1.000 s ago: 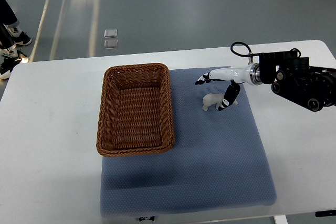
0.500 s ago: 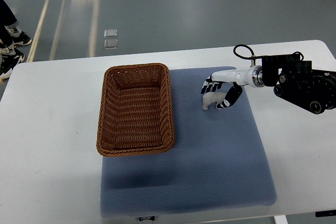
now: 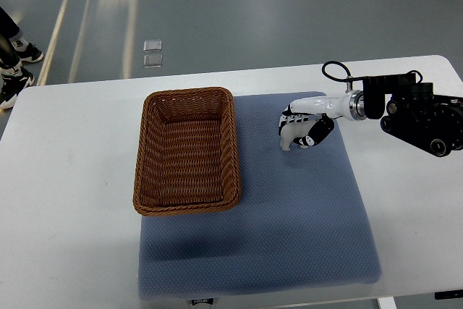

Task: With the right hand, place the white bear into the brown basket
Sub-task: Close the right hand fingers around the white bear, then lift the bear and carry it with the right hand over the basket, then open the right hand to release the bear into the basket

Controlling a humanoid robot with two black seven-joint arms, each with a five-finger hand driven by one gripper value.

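Since a moment ago the right hand (image 3: pixel 302 127) has closed in on the white bear (image 3: pixel 292 137); a second back its fingers were spread wide above and beside the toy, and now they are curled over its top and far side, the thumb tucked against its right flank; the bear itself has barely shifted on the blue mat (image 3: pixel 289 222).

From the overhead view, the right arm (image 3: pixel 412 113) reaches in from the right edge, its black joints over the white table (image 3: pixel 65 208) and its pale forearm stretched leftward to the hand; the fingers (image 3: pixel 289 115) wrap the bear, so the hand is gripping it, though the toy's feet look to be down on the mat and I cannot tell whether it is lifted at all; only the bear's front half shows below the knuckles.

The brown basket (image 3: pixel 145 179) sits to the left, almost wholly on the mat's left part; it stands near the bear but apart from it, with a strip of blue between them.

At the far left edge a person's shoes (image 3: pixel 16 70) stand on the grey floor beyond the table.
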